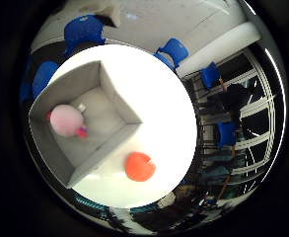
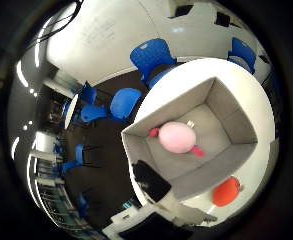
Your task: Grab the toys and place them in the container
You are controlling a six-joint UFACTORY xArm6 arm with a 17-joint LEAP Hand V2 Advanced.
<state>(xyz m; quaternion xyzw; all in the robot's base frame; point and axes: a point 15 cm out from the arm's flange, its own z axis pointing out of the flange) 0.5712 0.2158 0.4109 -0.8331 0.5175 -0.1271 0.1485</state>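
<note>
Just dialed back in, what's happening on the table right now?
The hand looks down from above a round white table. An open grey box sits on it with a pink round toy already inside, along with a few small bits too small to identify. An orange toy still lies on the table just outside the box wall. Nothing is being held in view, so the orange toy looks like the one left to collect.

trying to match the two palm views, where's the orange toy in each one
Little finger side view: the orange toy lies on the white table, just outside the grey box.
Thumb side view: it lies on the table beside the box's outer wall.
Shared landmark: the pink toy inside the box.
</note>
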